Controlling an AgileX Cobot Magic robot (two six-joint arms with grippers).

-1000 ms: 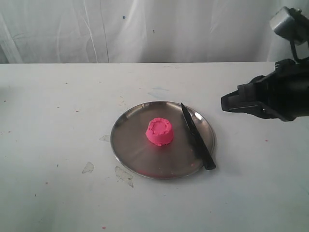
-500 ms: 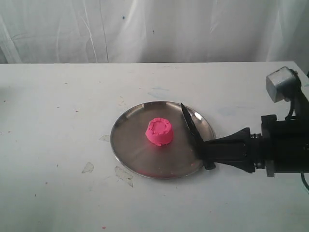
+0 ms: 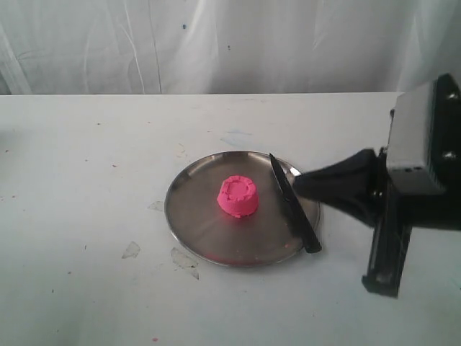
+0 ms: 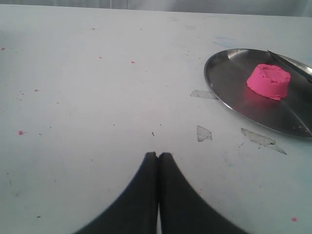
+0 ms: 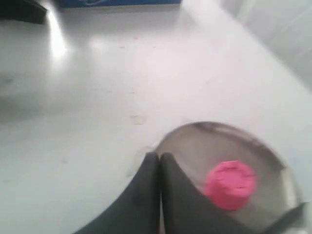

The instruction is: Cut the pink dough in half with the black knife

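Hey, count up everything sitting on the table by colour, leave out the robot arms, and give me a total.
Pink: 1, the pink dough
Black: 1, the black knife
Silver: 1, the steel plate
Total: 3

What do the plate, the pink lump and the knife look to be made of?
The plate: likely steel, polished, judging by its grey mirror-like sheen and bright rim glints. The pink dough: soft matte modelling dough, going by its crimped, slightly uneven rim. The black knife: all black with a dull finish; plastic or coated metal, the look leaves that open.
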